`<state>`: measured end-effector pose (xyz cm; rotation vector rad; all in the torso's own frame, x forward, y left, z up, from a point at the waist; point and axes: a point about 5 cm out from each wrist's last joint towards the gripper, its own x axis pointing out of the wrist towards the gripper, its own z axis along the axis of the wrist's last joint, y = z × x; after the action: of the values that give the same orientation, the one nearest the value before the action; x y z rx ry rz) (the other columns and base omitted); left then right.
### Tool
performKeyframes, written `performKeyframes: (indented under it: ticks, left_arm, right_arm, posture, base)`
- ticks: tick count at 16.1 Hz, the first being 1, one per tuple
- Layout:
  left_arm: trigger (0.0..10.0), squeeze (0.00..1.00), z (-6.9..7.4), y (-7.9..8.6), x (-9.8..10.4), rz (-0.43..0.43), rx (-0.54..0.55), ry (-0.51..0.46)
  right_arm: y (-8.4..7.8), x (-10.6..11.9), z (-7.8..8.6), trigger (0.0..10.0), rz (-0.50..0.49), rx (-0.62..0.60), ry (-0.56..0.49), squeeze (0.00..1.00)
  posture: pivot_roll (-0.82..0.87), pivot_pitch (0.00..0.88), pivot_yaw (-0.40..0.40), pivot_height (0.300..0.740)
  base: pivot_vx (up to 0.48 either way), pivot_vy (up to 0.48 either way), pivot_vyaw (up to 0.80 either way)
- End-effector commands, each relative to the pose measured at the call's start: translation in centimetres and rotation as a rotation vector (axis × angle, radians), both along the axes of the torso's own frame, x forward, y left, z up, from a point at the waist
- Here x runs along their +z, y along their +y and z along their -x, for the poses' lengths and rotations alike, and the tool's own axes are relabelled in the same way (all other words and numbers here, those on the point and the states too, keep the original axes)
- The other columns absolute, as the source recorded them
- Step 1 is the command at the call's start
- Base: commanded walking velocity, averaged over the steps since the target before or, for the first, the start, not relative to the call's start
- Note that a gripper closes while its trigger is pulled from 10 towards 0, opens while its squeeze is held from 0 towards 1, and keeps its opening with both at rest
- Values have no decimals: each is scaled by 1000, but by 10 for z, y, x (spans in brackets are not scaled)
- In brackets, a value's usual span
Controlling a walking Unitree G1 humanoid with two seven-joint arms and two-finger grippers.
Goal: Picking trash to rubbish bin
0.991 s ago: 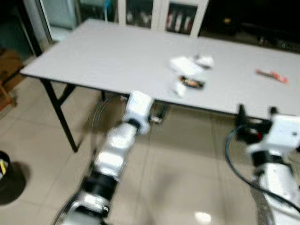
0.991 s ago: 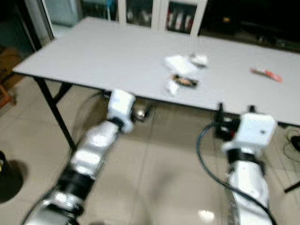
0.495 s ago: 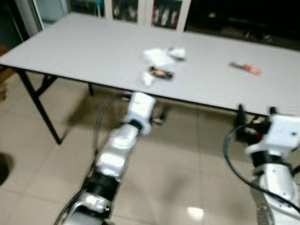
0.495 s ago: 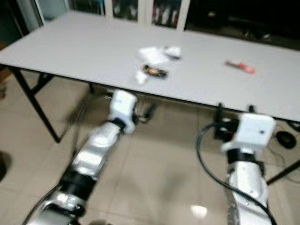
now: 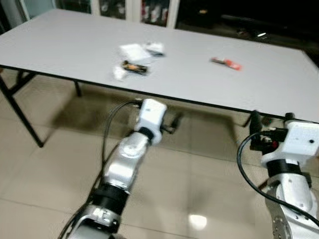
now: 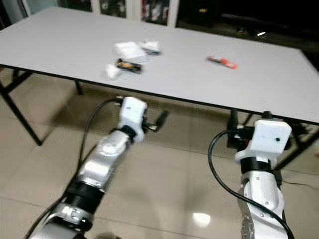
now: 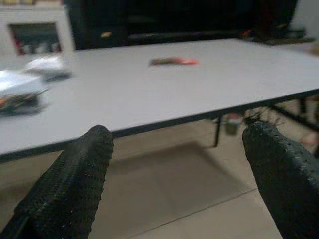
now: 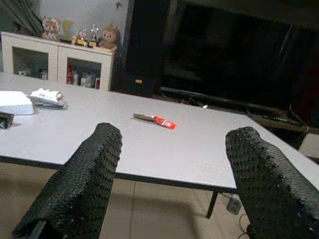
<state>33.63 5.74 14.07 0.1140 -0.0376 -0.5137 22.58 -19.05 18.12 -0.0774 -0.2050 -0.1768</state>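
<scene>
A white table (image 5: 75, 45) stands before me. Near its middle lies a cluster of trash (image 5: 133, 57): white crumpled papers and a dark snack wrapper (image 6: 128, 65). Farther right lies a red wrapper (image 5: 225, 63), alone on the top. Both arms are held in front of the table's near edge, with the grippers higher than the tabletop. The left gripper (image 7: 174, 149) is open with nothing between its fingers (image 7: 65, 184). The right gripper (image 8: 169, 149) is open too and empty, and the red wrapper (image 8: 154, 120) lies beyond its fingers (image 8: 75, 184).
Black folding table legs (image 5: 20, 112) stand at the left. A white cabinet with glass doors (image 5: 149, 7) and a dark TV unit (image 8: 219, 59) line the wall behind the table. Cables (image 6: 299, 130) lie under the table's right end. Tiled floor (image 5: 199, 179) lies beneath the arms.
The camera has swung right: the table and trash have slid left in the picture, and the black bin on the floor at the left has left the frame. Both arms keep their pose.
</scene>
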Motion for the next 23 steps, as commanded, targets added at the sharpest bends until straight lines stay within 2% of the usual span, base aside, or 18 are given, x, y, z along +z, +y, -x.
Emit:
performKeyframes:
  ticks: [1, 5, 10, 12, 23]
  left_arm:
    - [10000, 0, -2, 7, 1, -19, 16, -5]
    - [10000, 0, -3, 7, 0, -30, 21, -6]
    - [10000, 0, -7, 11, 11, 23, 47, -25]
    - [10000, 0, -8, 11, 17, 37, 47, -47]
    - [10000, 0, -7, 12, 15, 30, 57, -37]
  right_arm:
    - [1, 1, 0, 10000, 3, 1, -1, 0]
    - [1, 1, 0, 10000, 5, 0, -1, 0]
    - [0, 4, 0, 10000, 20, -3, -15, 0]
    - [-1, 6, 0, 10000, 25, -5, -20, 0]
    - [0, 5, -1, 10000, 26, -1, -19, 0]
  posture:
    - [141, 52, -82, 740]
    - [139, 53, -79, 740]
    - [139, 53, -79, 740]
    - [139, 53, -79, 740]
    - [134, 53, -81, 740]
  base:
    - [0, -439, 0]
    - [0, -392, 0]
    - [0, 0, 0]
    - [388, 0, 0]
    - [471, 0, 0]
